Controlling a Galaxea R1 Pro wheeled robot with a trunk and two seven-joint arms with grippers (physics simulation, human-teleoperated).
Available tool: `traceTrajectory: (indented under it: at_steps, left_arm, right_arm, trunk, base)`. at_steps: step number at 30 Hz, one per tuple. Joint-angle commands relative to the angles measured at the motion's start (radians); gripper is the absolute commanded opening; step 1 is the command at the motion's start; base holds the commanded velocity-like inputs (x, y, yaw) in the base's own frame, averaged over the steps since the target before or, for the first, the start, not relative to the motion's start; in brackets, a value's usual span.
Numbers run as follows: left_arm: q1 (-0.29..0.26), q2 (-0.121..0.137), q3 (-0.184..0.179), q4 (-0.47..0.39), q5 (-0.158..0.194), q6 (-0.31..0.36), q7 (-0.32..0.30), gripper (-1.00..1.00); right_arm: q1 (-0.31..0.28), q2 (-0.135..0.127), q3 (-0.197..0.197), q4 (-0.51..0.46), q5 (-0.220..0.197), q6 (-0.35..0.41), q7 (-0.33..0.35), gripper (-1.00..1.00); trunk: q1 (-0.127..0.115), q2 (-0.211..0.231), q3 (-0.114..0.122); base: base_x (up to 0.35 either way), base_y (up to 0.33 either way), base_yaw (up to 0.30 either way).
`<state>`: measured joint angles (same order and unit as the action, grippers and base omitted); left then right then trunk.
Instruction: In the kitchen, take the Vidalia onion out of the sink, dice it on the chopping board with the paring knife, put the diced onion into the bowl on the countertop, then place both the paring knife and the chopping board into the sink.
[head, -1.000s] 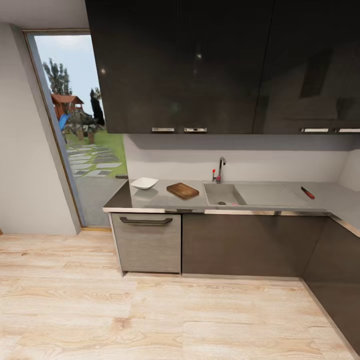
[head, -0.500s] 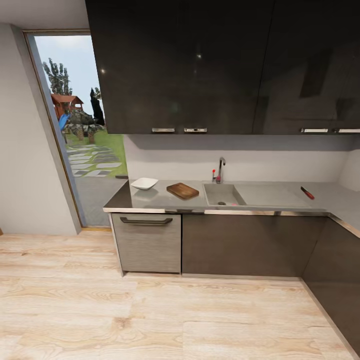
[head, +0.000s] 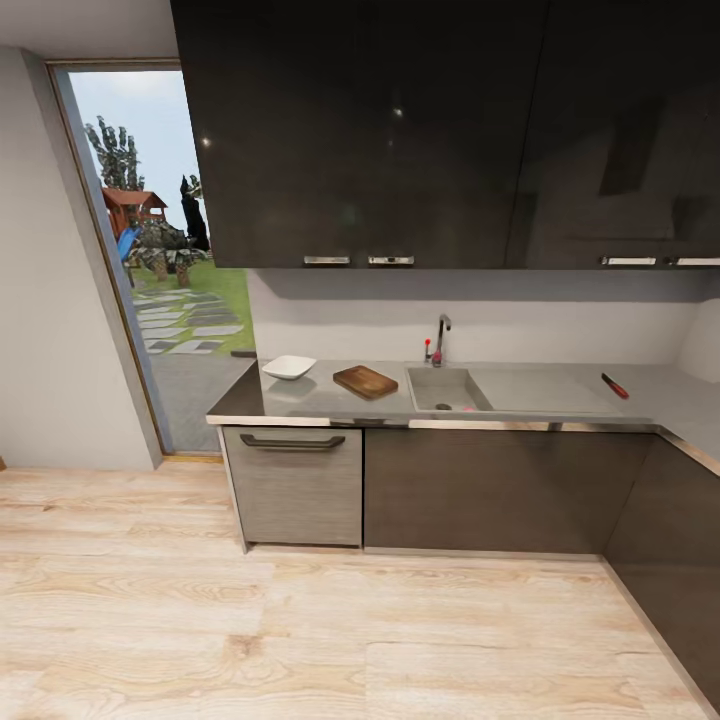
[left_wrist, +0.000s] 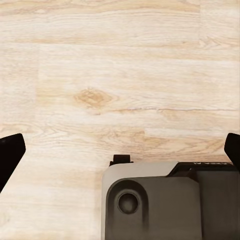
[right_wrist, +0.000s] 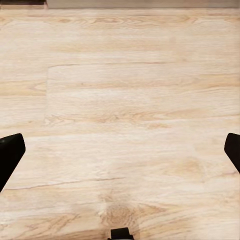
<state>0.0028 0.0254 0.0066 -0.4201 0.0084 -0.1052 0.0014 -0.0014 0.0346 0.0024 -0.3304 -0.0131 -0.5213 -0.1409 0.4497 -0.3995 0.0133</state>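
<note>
Across the room, the grey countertop (head: 330, 398) carries a white bowl (head: 288, 367) at its left end and a dark brown chopping board (head: 365, 381) beside it. The sink (head: 445, 388) lies to the board's right, and a speck of the pinkish Vidalia onion (head: 468, 408) peeks over its front rim. The red-handled paring knife (head: 615, 385) rests on the counter past the drainboard. My left gripper (left_wrist: 120, 155) is open, its fingertips (left_wrist: 9, 157) wide apart over the wooden floor. My right gripper (right_wrist: 120, 155) is open too, with nothing between its fingertips (right_wrist: 10, 155).
Dark base cabinets (head: 500, 490) stand under the counter and turn a corner at the right (head: 670, 560). Dark wall cupboards (head: 400, 130) hang above. A glass door (head: 165, 260) to a garden is at the left. Light wooden floor (head: 300, 640) lies between me and the counter. The robot's base (left_wrist: 170, 202) shows in the left wrist view.
</note>
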Motion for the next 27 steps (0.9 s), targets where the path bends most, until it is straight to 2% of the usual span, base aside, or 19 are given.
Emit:
traceTrajectory:
  at_steps: [1, 27]
  left_arm:
    - [0.0, 0.0, 0.0, 0.0, 0.001, -0.002, 0.0, 1.0]
    - [0.0, 0.001, 0.001, 0.0, 0.001, -0.002, 0.0, 1.0]
  right_arm:
    - [0.0, 0.0, 0.001, 0.001, 0.0, -0.003, -0.002, 1.0]
    - [0.0, -0.007, -0.001, 0.007, -0.001, -0.002, -0.001, 1.0]
  trunk:
    - [0.0, 0.0, 0.0]
    - [0.0, 0.0, 0.0]
  base:
    - [0.0, 0.0, 0.0]
    - [0.0, 0.0, 0.0]
